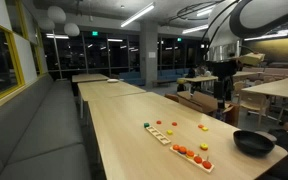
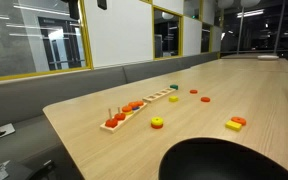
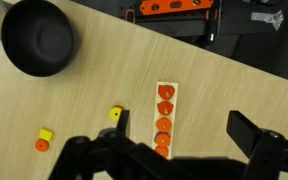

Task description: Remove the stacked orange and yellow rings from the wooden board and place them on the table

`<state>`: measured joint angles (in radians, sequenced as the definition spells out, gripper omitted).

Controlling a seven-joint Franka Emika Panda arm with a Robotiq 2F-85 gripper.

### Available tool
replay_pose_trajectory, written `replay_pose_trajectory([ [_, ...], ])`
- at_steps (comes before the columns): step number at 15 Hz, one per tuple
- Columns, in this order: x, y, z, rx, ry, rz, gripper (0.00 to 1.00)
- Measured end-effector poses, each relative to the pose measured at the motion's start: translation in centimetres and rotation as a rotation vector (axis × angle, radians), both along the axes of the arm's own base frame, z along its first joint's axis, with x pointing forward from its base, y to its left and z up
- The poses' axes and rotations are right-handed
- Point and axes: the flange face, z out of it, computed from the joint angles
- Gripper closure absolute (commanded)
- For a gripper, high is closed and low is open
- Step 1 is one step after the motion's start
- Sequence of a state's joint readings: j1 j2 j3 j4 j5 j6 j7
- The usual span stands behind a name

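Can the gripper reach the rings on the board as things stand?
Likely yes. In the wrist view the gripper hangs open above the board. The rings show between its jaws with nothing over them, and the bowl sits well aside.
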<state>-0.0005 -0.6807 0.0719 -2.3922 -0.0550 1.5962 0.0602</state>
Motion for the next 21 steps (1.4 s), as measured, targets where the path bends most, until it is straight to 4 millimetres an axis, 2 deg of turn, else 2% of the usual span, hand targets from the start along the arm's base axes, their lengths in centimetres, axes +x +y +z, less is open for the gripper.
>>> replay_pose_trajectory([
  [6,-0.1,0.0,0.7,0.001,-0.017,0.0,0.0],
  [10,0.0,-0.1,-0.3,0.002,0.004,-0.001,0.0],
  [17,1.6,-1.2,-5.0,0.068,-0.012,-0.011,0.0],
  [21,2.9,-2.4,-8.5,0.117,-0.029,0.013,0.0],
])
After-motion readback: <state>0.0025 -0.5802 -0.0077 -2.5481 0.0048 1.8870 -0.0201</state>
